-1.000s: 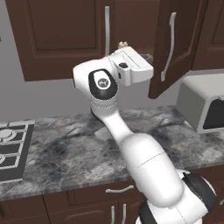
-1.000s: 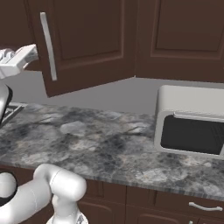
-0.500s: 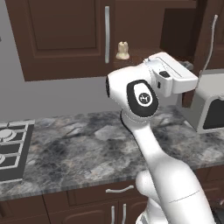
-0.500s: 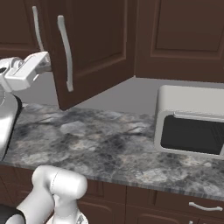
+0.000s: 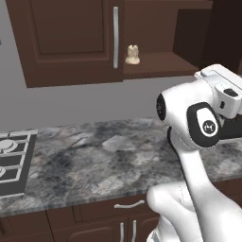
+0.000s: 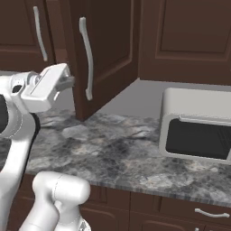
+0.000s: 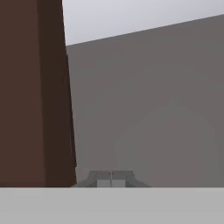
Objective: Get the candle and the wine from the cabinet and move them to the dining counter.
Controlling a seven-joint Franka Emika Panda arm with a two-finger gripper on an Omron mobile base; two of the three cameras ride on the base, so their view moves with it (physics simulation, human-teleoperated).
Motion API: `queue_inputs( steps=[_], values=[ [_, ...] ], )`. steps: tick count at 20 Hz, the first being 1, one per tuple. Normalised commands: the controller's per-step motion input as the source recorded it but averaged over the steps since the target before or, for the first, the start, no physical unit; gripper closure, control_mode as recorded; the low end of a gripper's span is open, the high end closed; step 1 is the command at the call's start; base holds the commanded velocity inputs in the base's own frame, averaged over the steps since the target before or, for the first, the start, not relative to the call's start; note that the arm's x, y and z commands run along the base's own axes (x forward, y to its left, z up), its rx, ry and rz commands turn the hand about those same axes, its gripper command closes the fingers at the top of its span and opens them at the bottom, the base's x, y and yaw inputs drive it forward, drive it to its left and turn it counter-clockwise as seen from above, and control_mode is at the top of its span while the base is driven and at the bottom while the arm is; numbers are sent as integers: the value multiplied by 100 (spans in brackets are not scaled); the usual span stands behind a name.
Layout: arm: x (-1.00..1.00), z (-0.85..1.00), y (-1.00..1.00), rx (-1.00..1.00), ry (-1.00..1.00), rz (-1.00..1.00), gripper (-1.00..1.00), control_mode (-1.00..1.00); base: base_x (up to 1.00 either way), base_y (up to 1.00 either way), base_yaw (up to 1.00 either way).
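Where cabinet (image 5: 156, 66) stands open: squat cream candle (image 5: 133, 55).

The left base view looks forward and slightly down from behind the arm (image 5: 198, 142), across the marbled surface (image 5: 104, 160) to the cabinet (image 5: 71, 42), open with its shelf exposed. The right base view faces the same surface (image 6: 117, 153) from the other side, taking in the open cabinet door (image 6: 103, 49) and a microwave (image 6: 196, 131). The hand view sits close against that door's edge (image 7: 30, 92), facing a grey wall (image 7: 148, 100).
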Motion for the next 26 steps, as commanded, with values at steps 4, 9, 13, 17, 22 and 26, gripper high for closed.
queue_inputs(
  steps=[4, 9, 13, 17, 22, 26],
  values=[
    [-49, 0, -71, 0, 0, 0, 100, -100, 0, 0, 0],
    [-45, 0, -17, -2, 4, 0, 100, -100, 0, 0, 0],
    [-37, 0, 43, -7, 7, 1, 100, -100, 0, 0, 0],
    [-17, 0, 100, -16, 4, 7, 100, -100, 0, 0, 0],
    [8, 0, 93, -10, 2, 8, 100, -100, 0, 0, 0],
    [45, -1, 44, 0, 1, 27, 100, -100, 0, 0, 0]
  ],
)
